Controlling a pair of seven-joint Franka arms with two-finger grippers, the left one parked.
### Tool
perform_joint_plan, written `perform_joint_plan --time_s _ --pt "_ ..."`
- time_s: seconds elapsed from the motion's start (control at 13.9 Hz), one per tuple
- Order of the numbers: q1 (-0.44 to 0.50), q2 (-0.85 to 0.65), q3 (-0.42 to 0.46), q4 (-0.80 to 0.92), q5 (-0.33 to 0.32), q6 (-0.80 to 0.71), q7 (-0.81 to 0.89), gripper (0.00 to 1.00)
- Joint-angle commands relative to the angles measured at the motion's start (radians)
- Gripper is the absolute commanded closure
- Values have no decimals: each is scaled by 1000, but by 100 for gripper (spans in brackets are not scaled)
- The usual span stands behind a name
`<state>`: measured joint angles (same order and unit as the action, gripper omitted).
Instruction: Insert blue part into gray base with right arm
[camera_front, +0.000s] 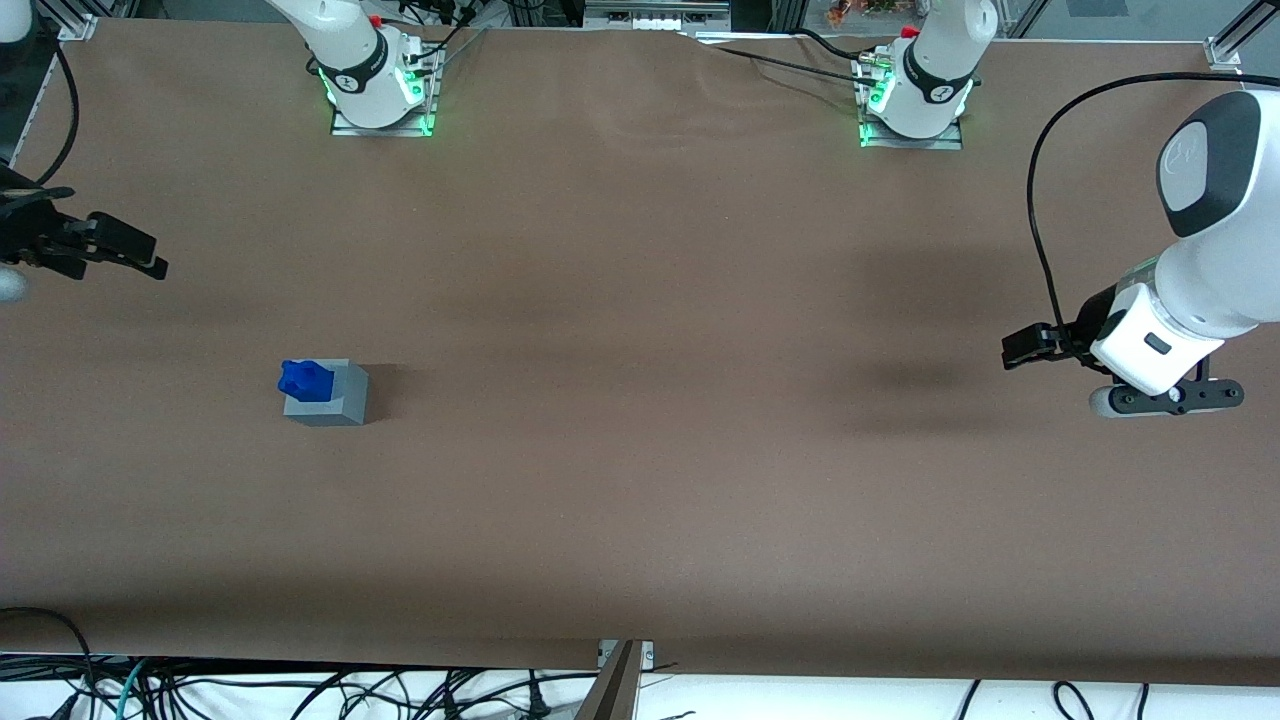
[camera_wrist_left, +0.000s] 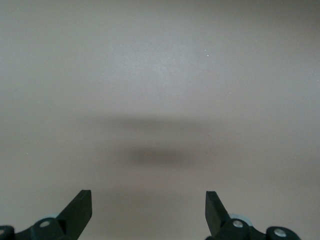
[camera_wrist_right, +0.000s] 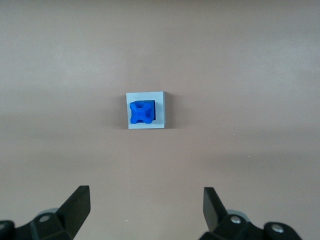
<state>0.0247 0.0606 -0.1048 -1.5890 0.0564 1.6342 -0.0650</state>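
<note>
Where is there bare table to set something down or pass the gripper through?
Nearly everywhere. The blue part sits in the gray base, the only items on the table, toward the working arm's end. Bare cloth runs from the base to the parked arm's end and surrounds it closely. The gripper, open, hangs clear, farther from the camera than the base.

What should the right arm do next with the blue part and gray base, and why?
Probably nothing more than hold clear: the blue part already sits in the gray base, and the open gripper is high above them, holding nothing.
</note>
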Motion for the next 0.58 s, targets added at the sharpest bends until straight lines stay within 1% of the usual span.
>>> perform_joint_plan --time_s 0.0,0.22,0.5 --pt "-20 -10 31 29 -20 -21 21 0" --pt "-20 -50 33 -38 -24 33 34 0" --pt "-26 -42 30 -23 -26 35 33 0"
